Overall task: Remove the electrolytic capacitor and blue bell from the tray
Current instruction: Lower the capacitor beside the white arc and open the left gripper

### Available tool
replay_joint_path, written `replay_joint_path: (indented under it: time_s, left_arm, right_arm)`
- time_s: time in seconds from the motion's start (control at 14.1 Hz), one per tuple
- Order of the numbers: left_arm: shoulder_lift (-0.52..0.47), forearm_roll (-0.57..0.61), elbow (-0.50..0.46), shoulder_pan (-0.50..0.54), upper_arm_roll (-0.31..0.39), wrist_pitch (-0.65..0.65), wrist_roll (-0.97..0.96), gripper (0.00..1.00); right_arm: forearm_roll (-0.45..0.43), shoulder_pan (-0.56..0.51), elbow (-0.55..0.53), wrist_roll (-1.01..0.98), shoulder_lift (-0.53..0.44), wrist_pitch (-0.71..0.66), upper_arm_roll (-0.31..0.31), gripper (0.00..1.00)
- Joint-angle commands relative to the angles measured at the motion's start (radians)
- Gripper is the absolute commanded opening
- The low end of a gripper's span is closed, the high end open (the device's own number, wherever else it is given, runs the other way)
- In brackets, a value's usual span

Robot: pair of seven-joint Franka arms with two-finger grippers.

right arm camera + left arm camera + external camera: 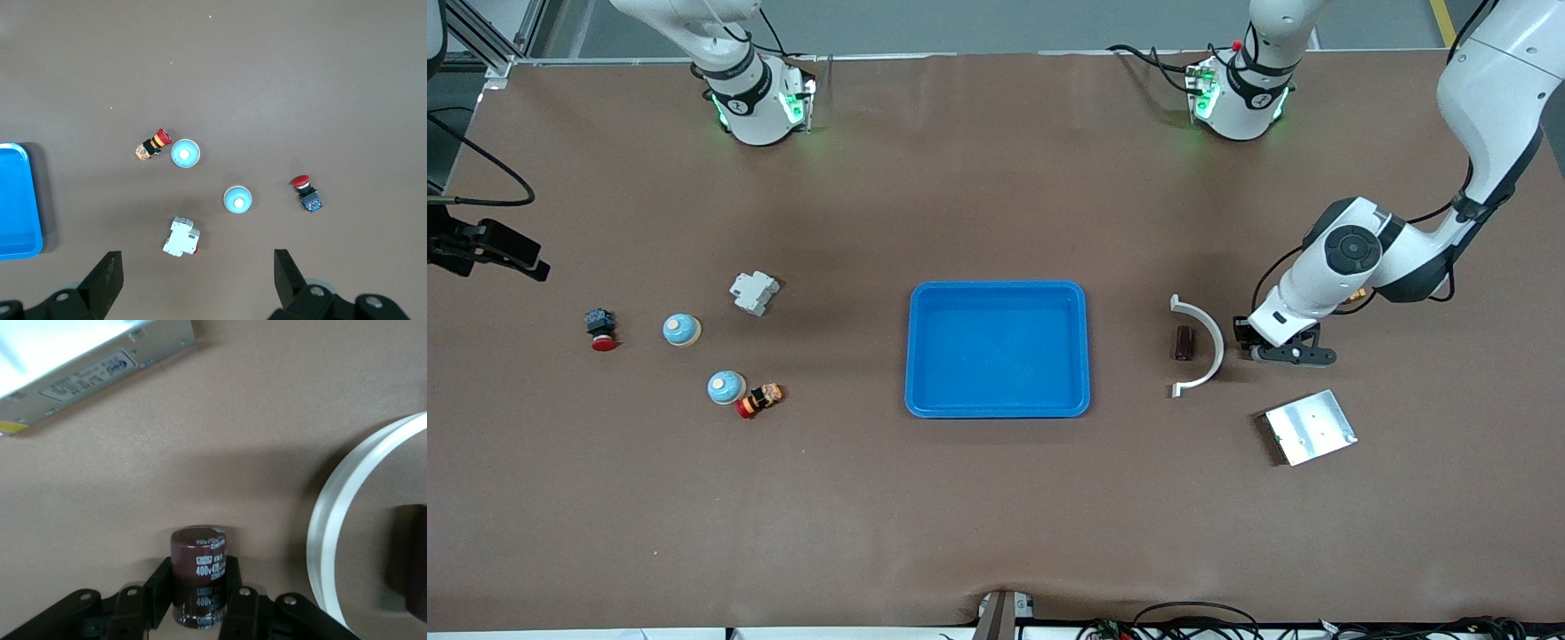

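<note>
at left arm's end of tabletop (996, 516): left gripper (1249, 345) low, just beside outer curve of white curved bracket (1202, 347), clamped on dark brown capacitor (198, 577); capacitor upright between fingers (159, 587), white print facing wrist camera. second dark capacitor (1184, 342) lying on tabletop inside bracket's curve, apart from gripper. silver metal box (1309, 428) nearer front camera than left gripper, labelled side visible in left wrist view.

mid-tabletop: blue tray (998, 407), nothing in it.

toward right arm's end: two light-blue bells, bell one (681, 329) farther from front camera, bell two (726, 388) nearer. red-and-yellow push button (759, 400) lying just beside bell two. red emergency button (601, 329) with dark body near bell one, closer to table's end. white circuit breaker (753, 292) farther from front camera than both bells.

right gripper (197, 280) held high over the bell cluster, fingers spread wide, nothing between them; appears in own wrist view and at left edge of front view. right arm waiting.
</note>
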Motion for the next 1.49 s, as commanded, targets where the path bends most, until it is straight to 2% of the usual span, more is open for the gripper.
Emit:
replay_joint_path:
  time_s: [0.0, 0.14, 0.21, 0.28, 0.85, 1.42]
  left_arm:
    - [0.017, 0.029, 0.014, -0.003, -0.002, -0.009, -0.015, 0.0]
    - [0.017, 0.029, 0.014, -0.005, -0.002, -0.009, -0.015, 0.0]
    - [0.018, 0.029, 0.015, -0.006, -0.002, -0.009, -0.015, 0.15]
    - [0.018, 0.031, 0.015, -0.005, -0.002, -0.007, -0.015, 0.99]
    - [-0.034, 0.026, 0.029, 0.007, -0.007, -0.012, -0.015, 1.0]
    - [-0.034, 0.015, 0.061, 0.009, -0.01, -0.012, -0.015, 1.0]
  right_arm:
    - [0.015, -0.007, -0.016, 0.003, -0.018, 0.003, 0.009, 1.0]
    - [0.015, -0.009, -0.016, 0.001, -0.018, 0.006, 0.01, 1.0]
    - [0.015, -0.009, -0.016, 0.001, -0.018, 0.007, 0.01, 1.0]
    - [0.015, -0.007, -0.016, 0.003, -0.018, 0.007, 0.01, 1.0]
    - [0.015, -0.01, -0.016, 0.001, -0.018, 0.003, 0.01, 1.0]
    - [0.015, -0.007, -0.016, 0.001, -0.018, -0.002, 0.01, 1.0]
